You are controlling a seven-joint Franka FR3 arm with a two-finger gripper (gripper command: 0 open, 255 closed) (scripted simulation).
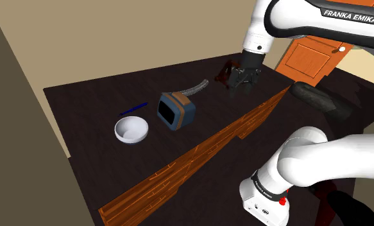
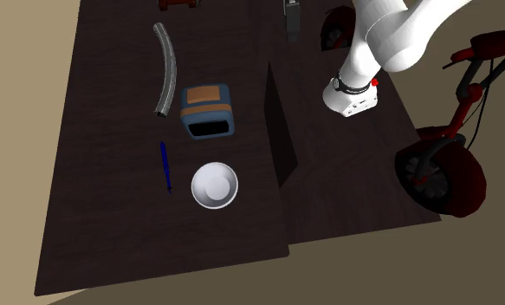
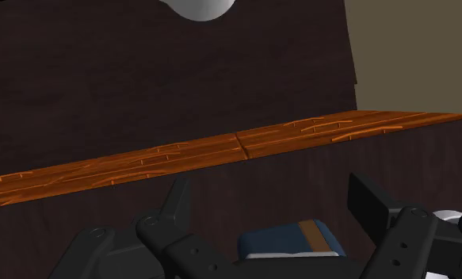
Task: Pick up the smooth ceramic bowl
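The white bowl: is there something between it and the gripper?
Yes. The blue box sits between the open gripper and the white bowl, with a grey curved hose beside it. The gripper seems raised, so it could probably pass over them.

Dark desk (image 1: 83,96) with loose clutter, room bits around it.
A long orange wood-grain strip (image 1: 198,153) crosses the desk. A blue box (image 2: 207,111) with a tan patch on top and a dark open face lies near the strip. A grey curved bar (image 2: 166,69) lies just beside the box, one end by its corner. A thin blue pen (image 2: 165,166) lies near the box, not touching it. A black bulky shape (image 1: 320,97) sits past the strip, with an orange panelled door (image 1: 307,54) behind it. A red bike (image 2: 449,160) stands on the tan floor (image 2: 467,260), at the second exterior view's right.
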